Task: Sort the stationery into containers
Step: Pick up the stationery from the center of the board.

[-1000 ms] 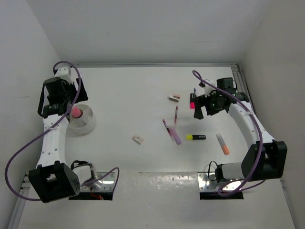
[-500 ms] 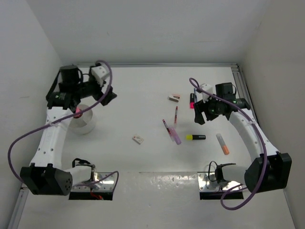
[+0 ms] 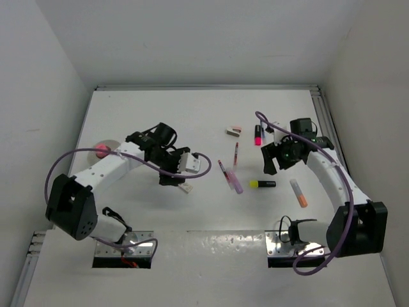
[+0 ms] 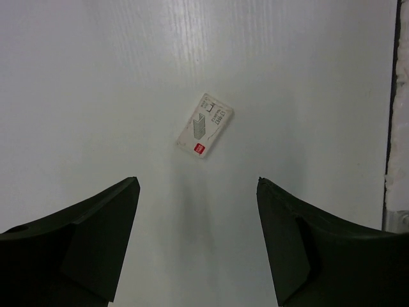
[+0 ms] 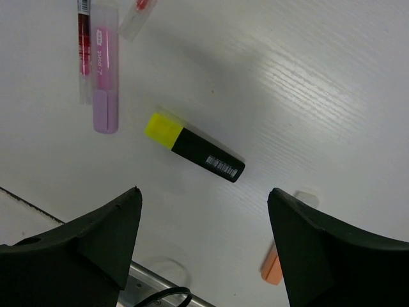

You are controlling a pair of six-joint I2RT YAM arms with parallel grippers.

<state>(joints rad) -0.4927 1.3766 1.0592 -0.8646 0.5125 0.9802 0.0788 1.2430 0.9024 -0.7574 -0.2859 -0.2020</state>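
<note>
My left gripper (image 3: 170, 177) is open and empty, low over the table just left of a small whitish box of staples. In the left wrist view the box (image 4: 204, 125) lies ahead of the open gripper (image 4: 197, 182). My right gripper (image 3: 268, 165) is open and empty, above a yellow-black highlighter (image 3: 262, 184). The right wrist view shows that highlighter (image 5: 195, 148) ahead of the gripper (image 5: 204, 192), and an orange highlighter (image 5: 275, 265) to the right. The round pale dish (image 3: 110, 142) at the left holds a pink item (image 3: 101, 152).
A lilac-pink pen (image 3: 233, 181), a thin red pen (image 3: 236, 153), a pink-red highlighter (image 3: 257, 134) and another small item lie mid-table. The orange highlighter (image 3: 298, 192) lies to the right. Metal base plates (image 3: 124, 246) line the near edge. White walls enclose three sides.
My left arm has swung from the dish at the far left to the middle of the table, beside the box of staples. My right gripper has shifted slightly nearer, toward the yellow-black highlighter.
</note>
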